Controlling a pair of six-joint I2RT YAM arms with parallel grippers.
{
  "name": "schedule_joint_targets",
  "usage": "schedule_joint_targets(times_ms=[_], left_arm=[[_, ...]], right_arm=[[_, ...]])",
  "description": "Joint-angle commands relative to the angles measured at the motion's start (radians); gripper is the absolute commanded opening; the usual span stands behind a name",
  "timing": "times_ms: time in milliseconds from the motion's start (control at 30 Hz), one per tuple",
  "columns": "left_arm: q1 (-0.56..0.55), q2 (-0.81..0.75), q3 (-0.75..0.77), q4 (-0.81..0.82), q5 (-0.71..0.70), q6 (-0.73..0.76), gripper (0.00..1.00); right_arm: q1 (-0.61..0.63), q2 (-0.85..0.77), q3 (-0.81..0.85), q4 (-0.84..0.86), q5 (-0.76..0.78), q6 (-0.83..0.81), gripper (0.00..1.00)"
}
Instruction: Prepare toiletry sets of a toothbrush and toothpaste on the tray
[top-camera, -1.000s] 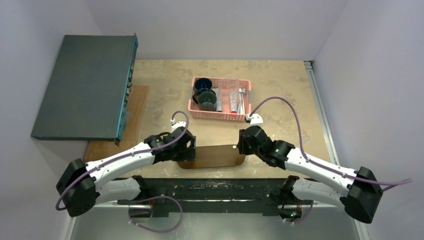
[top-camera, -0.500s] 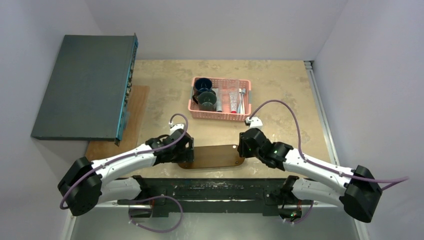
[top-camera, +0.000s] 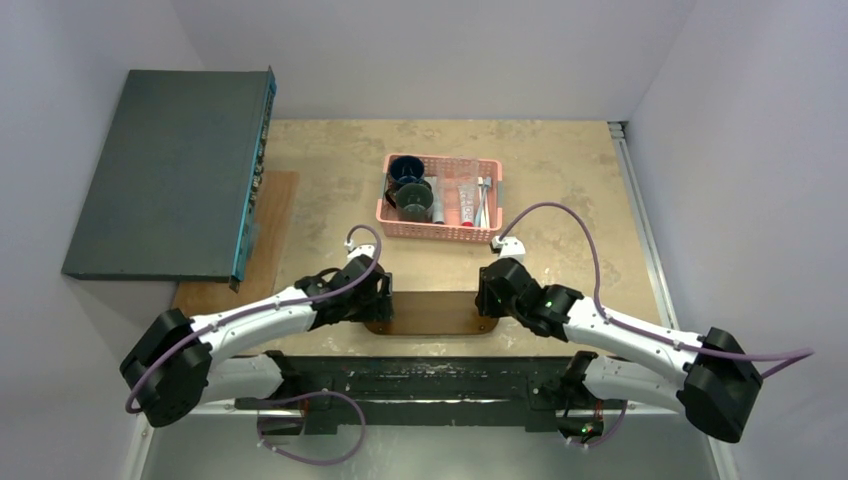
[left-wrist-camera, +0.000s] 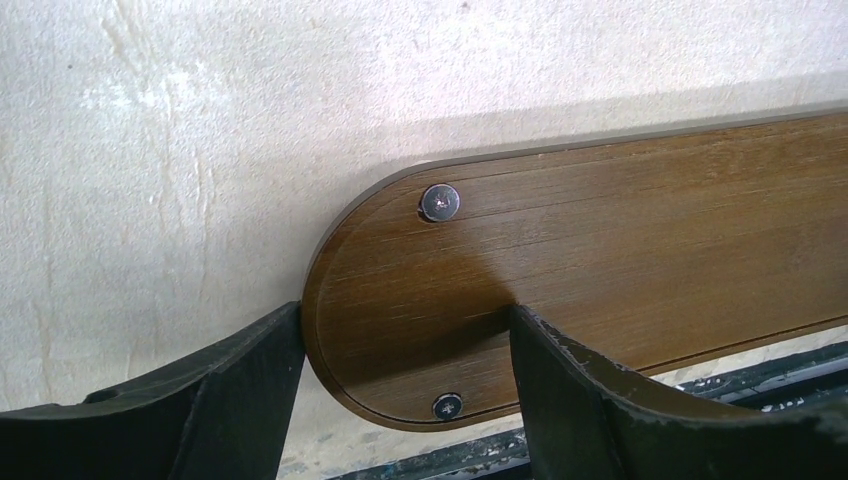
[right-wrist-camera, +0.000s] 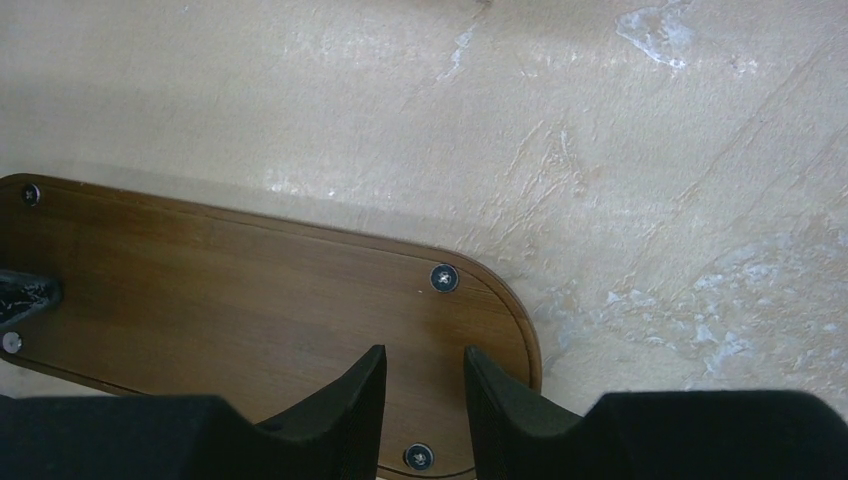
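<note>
The dark brown oval tray (top-camera: 430, 312) lies flat near the table's front edge, with nothing on it. My left gripper (top-camera: 372, 305) is open and straddles the tray's left end (left-wrist-camera: 620, 230). One finger (left-wrist-camera: 250, 380) touches the rounded edge and the other rests over the board; the gripper's midpoint (left-wrist-camera: 405, 312) is over the wood. My right gripper (top-camera: 488, 300) is open with a narrow gap (right-wrist-camera: 424, 352), just above the tray's right end (right-wrist-camera: 200, 290). The toothpaste tubes (top-camera: 466, 200) and toothbrushes (top-camera: 484, 200) lie in the pink basket.
The pink lattice basket (top-camera: 440, 232) stands beyond the tray and also holds dark cups (top-camera: 408, 188). A large dark grey box (top-camera: 170, 180) sits at the left on a wooden board (top-camera: 215, 295). A black rail (top-camera: 430, 375) runs along the near edge.
Both grippers have closed in on the tray's ends. The tray has shifted slightly right and lies straighter along the front edge.
</note>
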Motion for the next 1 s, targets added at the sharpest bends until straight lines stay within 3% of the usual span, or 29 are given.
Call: schedule_joint_targets(times_ms=[0, 133, 533, 967], left_arm=[[0.003, 0.041, 0.018, 0.033, 0.025, 0.051, 0.70], [0.003, 0.048, 0.023, 0.036, 0.030, 0.055, 0.70], [0.004, -0.090, 0.075, -0.096, -0.031, 0.069, 0.85], [0.004, -0.291, 0.339, -0.368, -0.023, 0.192, 0.89]], right_arm=[[-0.001, 0.001, -0.008, 0.007, 0.014, 0.032, 0.36], [-0.001, -0.004, 0.012, -0.006, 0.024, 0.034, 0.37], [-0.001, 0.011, 0.181, -0.075, 0.033, -0.052, 0.43], [-0.013, 0.124, 0.461, -0.144, 0.202, -0.213, 0.49]])
